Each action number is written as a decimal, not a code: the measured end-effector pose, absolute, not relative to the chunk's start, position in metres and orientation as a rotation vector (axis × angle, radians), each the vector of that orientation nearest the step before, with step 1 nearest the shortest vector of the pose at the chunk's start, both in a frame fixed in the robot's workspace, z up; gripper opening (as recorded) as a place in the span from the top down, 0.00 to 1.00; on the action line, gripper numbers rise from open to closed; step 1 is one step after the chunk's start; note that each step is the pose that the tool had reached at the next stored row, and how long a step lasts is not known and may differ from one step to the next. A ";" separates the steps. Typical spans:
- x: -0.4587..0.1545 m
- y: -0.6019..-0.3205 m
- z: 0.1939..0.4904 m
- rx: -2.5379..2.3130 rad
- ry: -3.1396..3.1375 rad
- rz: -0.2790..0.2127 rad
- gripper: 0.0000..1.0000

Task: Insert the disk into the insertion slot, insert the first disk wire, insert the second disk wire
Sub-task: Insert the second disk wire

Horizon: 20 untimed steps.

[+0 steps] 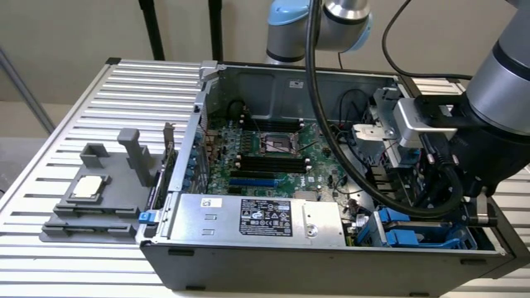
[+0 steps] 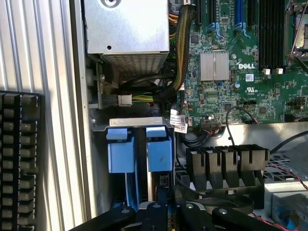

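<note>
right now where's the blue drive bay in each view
Exterior view: the insertion slot is at the front corner of the computer case, toward the exterior view's right, below the arm's wrist.
Wrist view: the insertion slot appears as two blue carriers side by side, just beyond the gripper.
Shared landmark: the silver power supply box right beside the bay.

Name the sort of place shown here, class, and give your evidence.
Probably a robotics test bench: an open computer case with its motherboard exposed lies on a slatted metal table, with a robot arm reaching in.
</note>
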<state>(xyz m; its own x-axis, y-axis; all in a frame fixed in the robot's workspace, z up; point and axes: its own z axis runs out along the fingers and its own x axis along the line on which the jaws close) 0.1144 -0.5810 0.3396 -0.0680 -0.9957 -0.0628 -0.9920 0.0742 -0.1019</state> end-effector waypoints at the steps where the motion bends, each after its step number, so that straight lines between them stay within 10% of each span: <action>1: 0.114 -0.581 0.340 -2.062 2.214 -0.048 0.83; 20: 0.114 -0.579 0.334 -2.061 2.214 -0.046 0.82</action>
